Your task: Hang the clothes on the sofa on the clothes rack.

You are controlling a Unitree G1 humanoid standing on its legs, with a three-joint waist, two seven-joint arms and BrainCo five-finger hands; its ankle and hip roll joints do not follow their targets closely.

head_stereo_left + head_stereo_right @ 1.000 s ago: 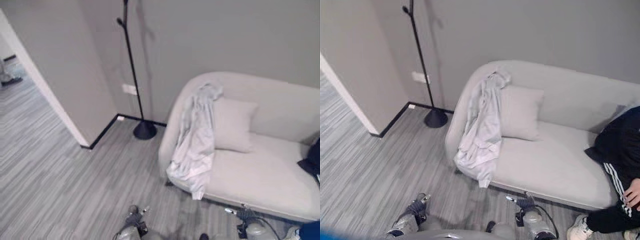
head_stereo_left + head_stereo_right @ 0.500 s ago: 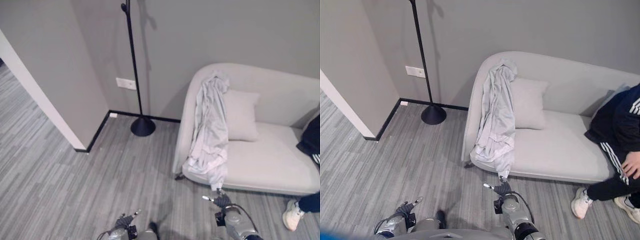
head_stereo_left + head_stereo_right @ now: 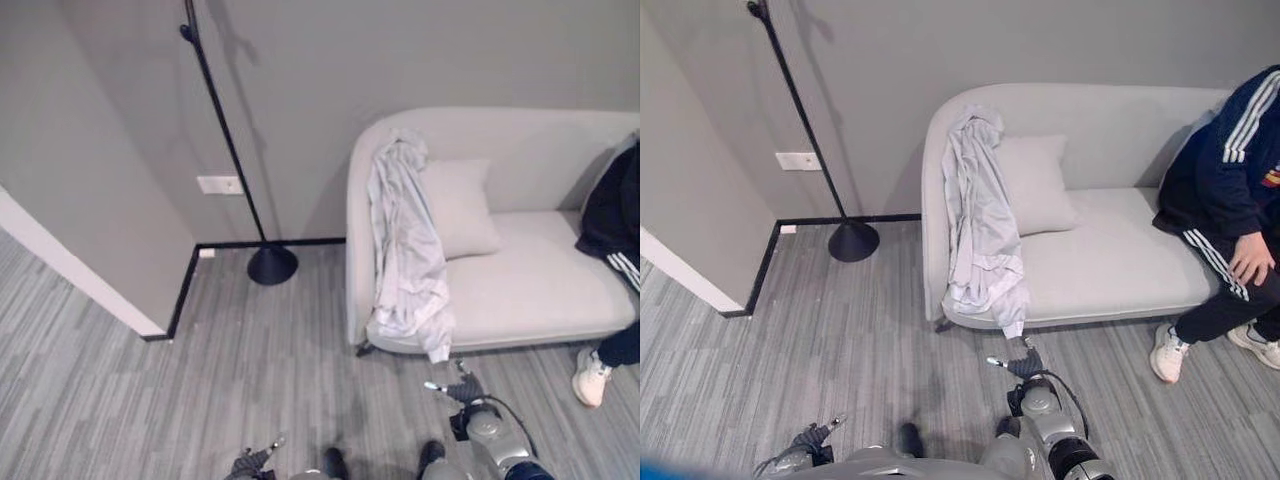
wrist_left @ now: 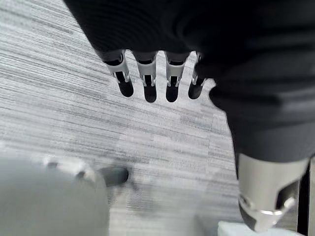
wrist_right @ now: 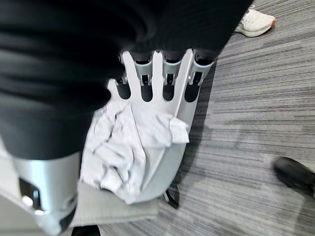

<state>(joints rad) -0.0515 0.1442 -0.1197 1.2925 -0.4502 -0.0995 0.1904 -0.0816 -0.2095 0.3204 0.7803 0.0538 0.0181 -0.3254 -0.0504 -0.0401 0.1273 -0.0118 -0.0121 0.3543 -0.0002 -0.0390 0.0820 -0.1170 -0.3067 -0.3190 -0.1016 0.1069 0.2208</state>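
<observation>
Our right hand (image 3: 1025, 362) hovers with fingers straight, empty, just short of the pale garment (image 3: 980, 215) draped over the sofa (image 3: 1110, 260) arm ahead. Our left hand (image 4: 147, 78), also relaxed, hangs low; the clothes rack (image 3: 810, 150) stands beyond it.

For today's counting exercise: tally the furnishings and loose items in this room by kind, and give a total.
Sofa: 1
Cushion: 1
Light grey garment draped over the sofa arm: 1
Black clothes rack: 1
Total: 4
</observation>
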